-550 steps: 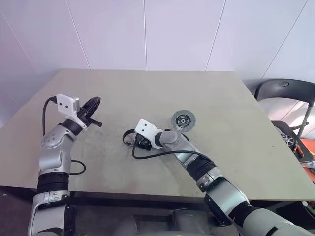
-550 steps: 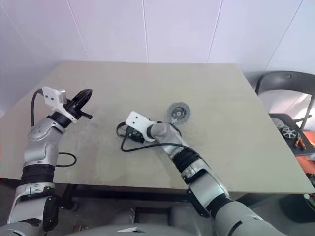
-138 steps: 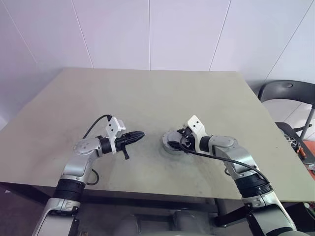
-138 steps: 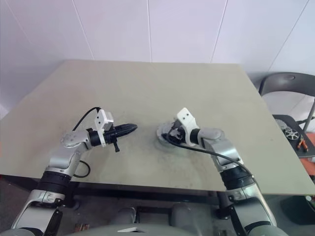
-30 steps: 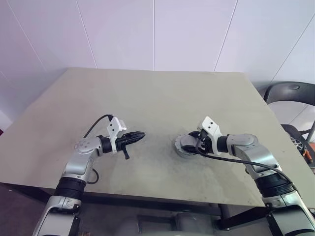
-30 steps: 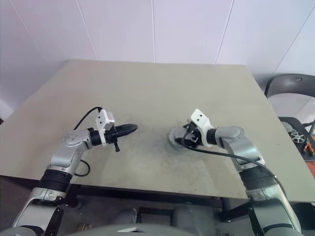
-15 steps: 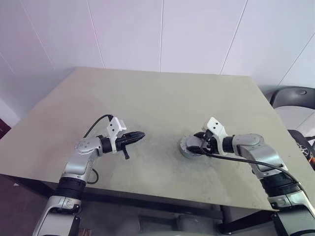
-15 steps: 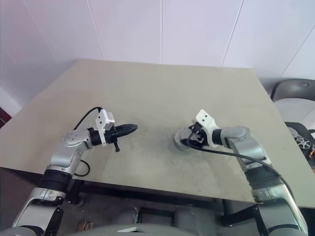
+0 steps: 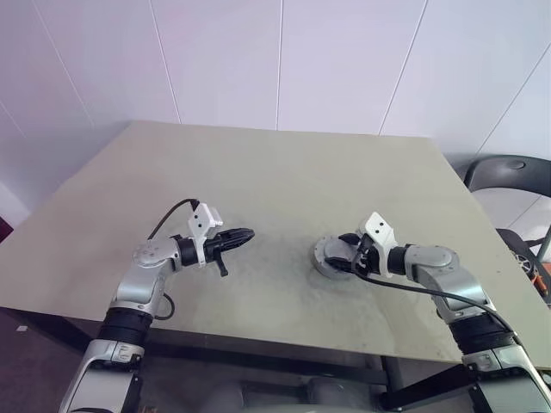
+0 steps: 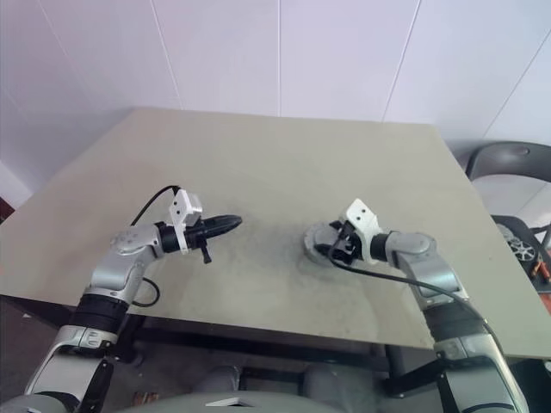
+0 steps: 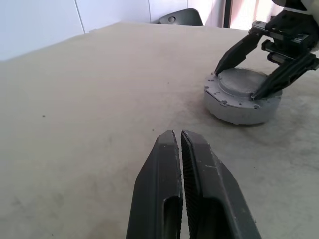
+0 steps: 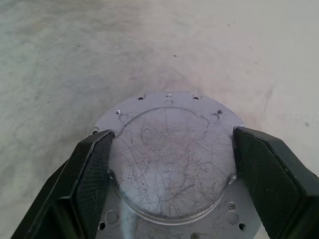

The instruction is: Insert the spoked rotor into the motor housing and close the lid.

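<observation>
Housing [image 12: 172, 169] now shifted rightward, lidded, between right claw [image 12: 172, 159] fingertips.

Scratched matt metal lid [image 12: 172, 159] (mottled tabletop [image 12: 75, 59])

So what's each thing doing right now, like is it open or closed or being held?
Motor housing: standing upright on the table, closed.
Lid: sitting flat on top of the housing, plain scratched side up.
Right gripper: fingers spread wide, one on each side of the lid's raised middle.
Left gripper: fingers shut, holding nothing, off to the side.
</observation>
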Robot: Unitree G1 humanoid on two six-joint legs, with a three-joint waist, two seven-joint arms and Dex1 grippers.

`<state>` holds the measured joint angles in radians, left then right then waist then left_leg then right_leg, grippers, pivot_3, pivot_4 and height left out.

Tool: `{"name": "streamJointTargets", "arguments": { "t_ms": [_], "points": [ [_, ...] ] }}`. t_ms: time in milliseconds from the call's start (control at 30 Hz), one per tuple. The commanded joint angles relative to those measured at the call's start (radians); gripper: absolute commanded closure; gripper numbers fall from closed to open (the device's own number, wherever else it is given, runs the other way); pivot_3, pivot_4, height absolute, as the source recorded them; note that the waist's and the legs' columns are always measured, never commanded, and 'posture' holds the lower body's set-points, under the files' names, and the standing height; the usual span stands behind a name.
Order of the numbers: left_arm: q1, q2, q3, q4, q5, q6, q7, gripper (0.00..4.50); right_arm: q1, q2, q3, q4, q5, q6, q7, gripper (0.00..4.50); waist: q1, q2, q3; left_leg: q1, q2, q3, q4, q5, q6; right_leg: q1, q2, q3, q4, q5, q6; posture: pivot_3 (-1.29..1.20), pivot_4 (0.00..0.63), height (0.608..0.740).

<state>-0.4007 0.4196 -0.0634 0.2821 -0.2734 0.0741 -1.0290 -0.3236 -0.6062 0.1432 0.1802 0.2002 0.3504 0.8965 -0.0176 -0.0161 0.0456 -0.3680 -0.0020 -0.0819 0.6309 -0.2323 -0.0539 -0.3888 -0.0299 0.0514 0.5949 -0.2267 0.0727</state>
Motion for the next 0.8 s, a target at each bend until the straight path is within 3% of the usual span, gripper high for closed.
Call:
{"name": "streamJointTargets", "arguments": {
  "t_ms": [33,400,600,800],
  "points": [
    [-0.036,-0.011,0.012,0.007,-0.01,0.003,0.009,4.26,0.054,-0.022,0.059,0.072,-0.064,0.081,0.005,1.0,0.001,0.0,0.0,0.0,0.0,0.0,0.0,0.0,0.0,0.0,0.0,0.0,0.0,0.0,0.0,0.0,0.0,0.74],
    [-0.146,-0.111,-0.009,0.122,-0.012,0.002,0.003,4.26,0.022,-0.027,0.061,0.01,-0.03,0.179,0.061,1.0,0.004,-0.001,-0.001,-0.003,-0.001,-0.001,-0.002,-0.001,0.005,0.0,0.0,0.0,0.002,0.0,0.0,0.0,0.0,0.74],
    [-0.298,-0.176,-0.033,0.322,0.018,-0.06,-0.107,4.38,-0.049,0.014,0.082,0.03,-0.046,0.176,0.049,1.0,-0.002,-0.001,-0.001,-0.003,-0.001,-0.001,-0.002,-0.001,0.006,-0.002,0.002,0.0,0.004,0.0,0.001,0.0,0.0,0.74],
    [-0.432,-0.267,-0.083,0.559,0.109,-0.178,-0.107,4.38,-0.114,0.065,0.102,0.049,-0.059,0.178,0.052,1.0,-0.033,-0.002,-0.001,-0.002,-0.001,-0.001,-0.001,-0.001,0.006,-0.001,0.002,0.0,0.004,0.0,0.001,0.0,0.0,0.74]
  ]
}}
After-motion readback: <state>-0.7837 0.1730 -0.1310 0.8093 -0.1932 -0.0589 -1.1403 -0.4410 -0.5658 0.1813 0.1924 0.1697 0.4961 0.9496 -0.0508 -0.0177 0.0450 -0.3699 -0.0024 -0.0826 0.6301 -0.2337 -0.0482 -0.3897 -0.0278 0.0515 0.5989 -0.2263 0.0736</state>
